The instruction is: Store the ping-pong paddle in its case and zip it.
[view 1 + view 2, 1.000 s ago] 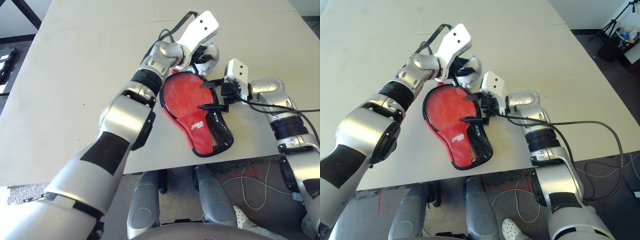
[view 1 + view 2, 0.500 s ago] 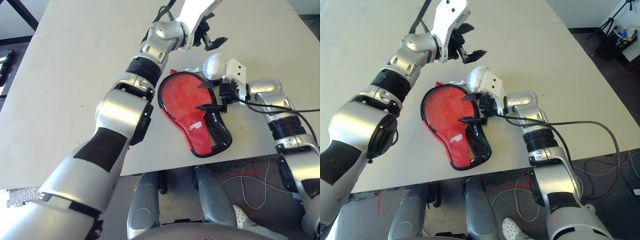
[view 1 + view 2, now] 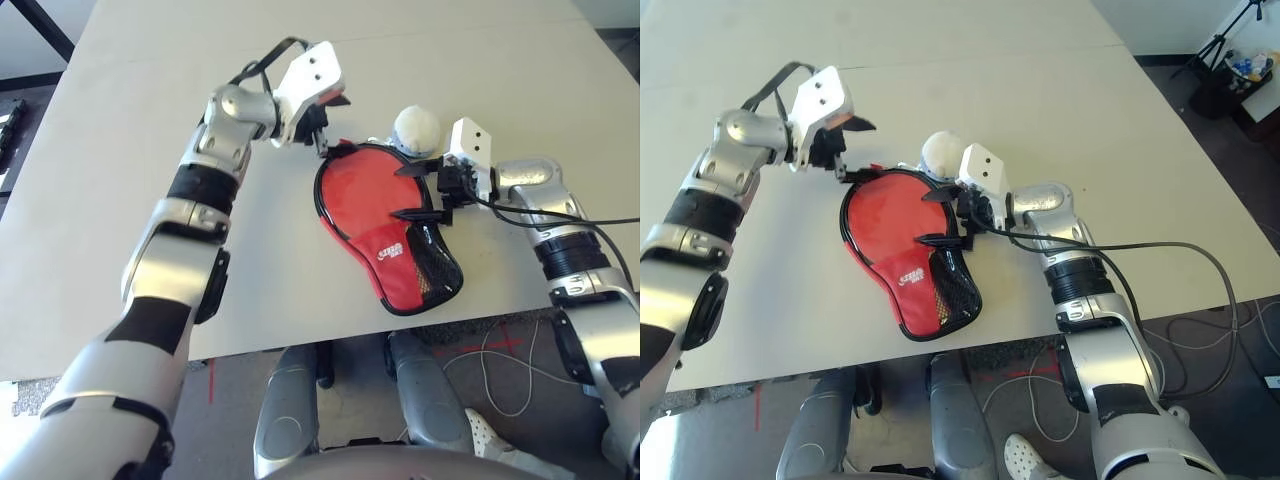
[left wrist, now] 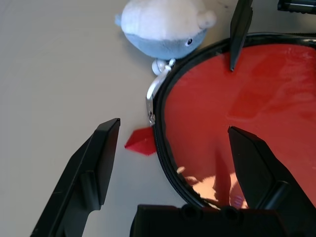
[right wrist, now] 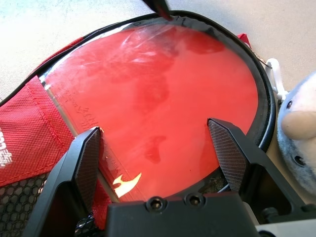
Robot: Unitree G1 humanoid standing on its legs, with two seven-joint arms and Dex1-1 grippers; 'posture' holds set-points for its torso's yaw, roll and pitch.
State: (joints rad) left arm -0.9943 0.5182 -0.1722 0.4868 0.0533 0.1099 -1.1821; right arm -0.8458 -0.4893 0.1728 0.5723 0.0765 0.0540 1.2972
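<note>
Item: ping-pong paddle [image 5: 158,98] lies inside closed case [image 3: 405,262] on table [image 3: 120,200] | left gripper [image 4: 173,148] jaws apart at case rim | right gripper [image 5: 158,143] jaws apart over blade | step: zipping done | next: left gripper to case's left side

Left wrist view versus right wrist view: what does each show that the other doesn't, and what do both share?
Left wrist only: most of the white plush toy.
Right wrist only: the case's red fabric and black mesh pocket.
Both: the metal zipper pull at the case's rim, a small red tab on the table, the ping-pong paddle lying in the closed case, and open grippers, left gripper, right gripper.
</note>
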